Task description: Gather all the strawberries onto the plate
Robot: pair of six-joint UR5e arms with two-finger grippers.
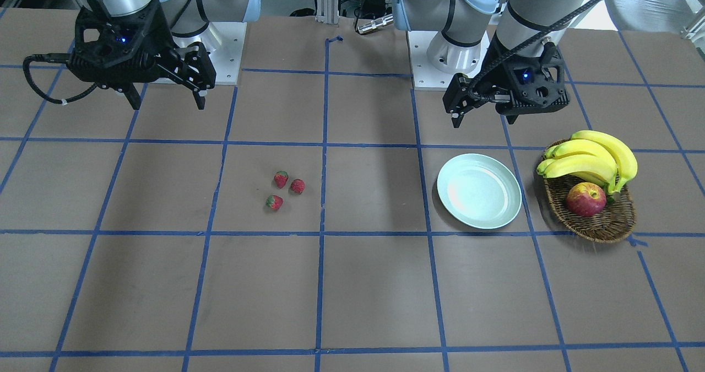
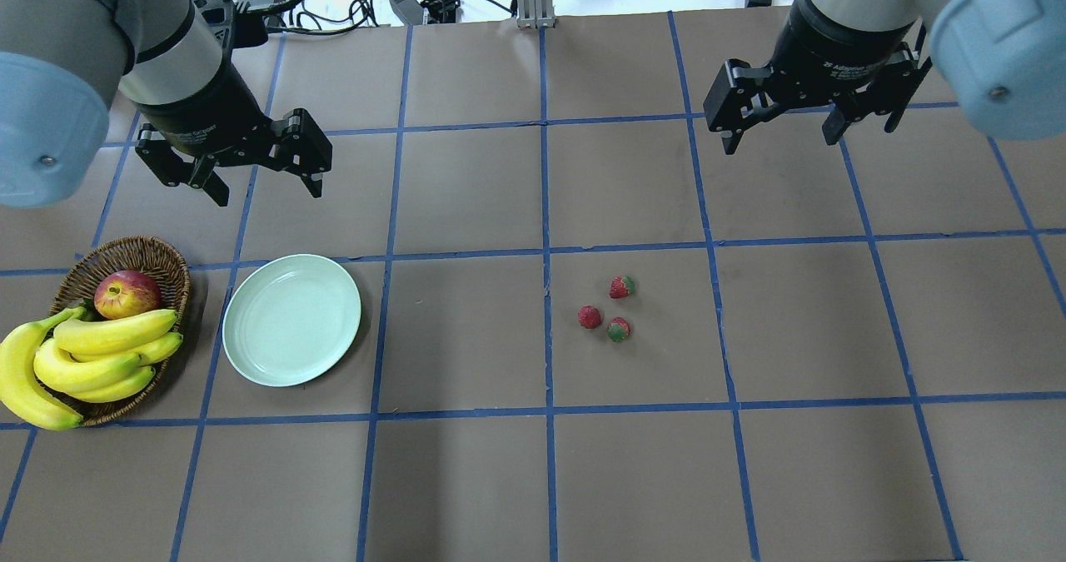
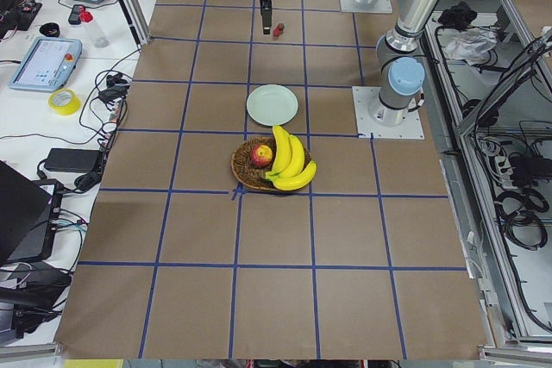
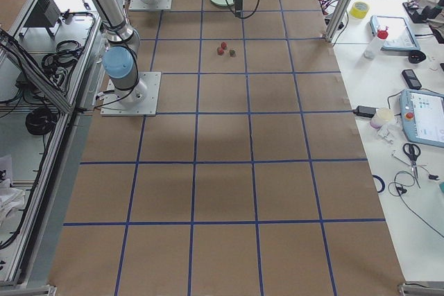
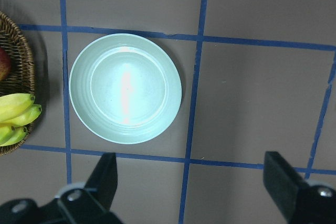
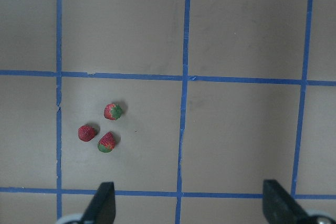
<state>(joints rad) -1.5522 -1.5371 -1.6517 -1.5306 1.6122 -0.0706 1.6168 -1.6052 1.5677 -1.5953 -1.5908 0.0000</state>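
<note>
Two claws hang spread and empty above the table (image 2: 466, 479): your left claw (image 2: 268, 194) has the plate (image 2: 291, 320) at its 6 o'clock, and your right claw (image 2: 780, 141) has the strawberries (image 2: 618, 329) at its 7 o'clock. You have collected none yet; all three lie clustered, well apart from the bare plate. From the left side view you can barely make out the cluster beside the far arm.

Three strawberries grouped close together on brown table (image 6: 247, 129), left of centre, inside one taped square. Far strawberry (image 6: 113, 111): green top turned right. Left strawberry (image 6: 86, 132): mostly red seen. Near strawberry (image 6: 106, 142): green top turned near. Blue tape grid (image 6: 185, 51) laid across table. Fingers (image 6: 105, 205) of right gripper (image 6: 191, 208) seen at near edge, spread wide, strawberries beyond left finger.
</note>
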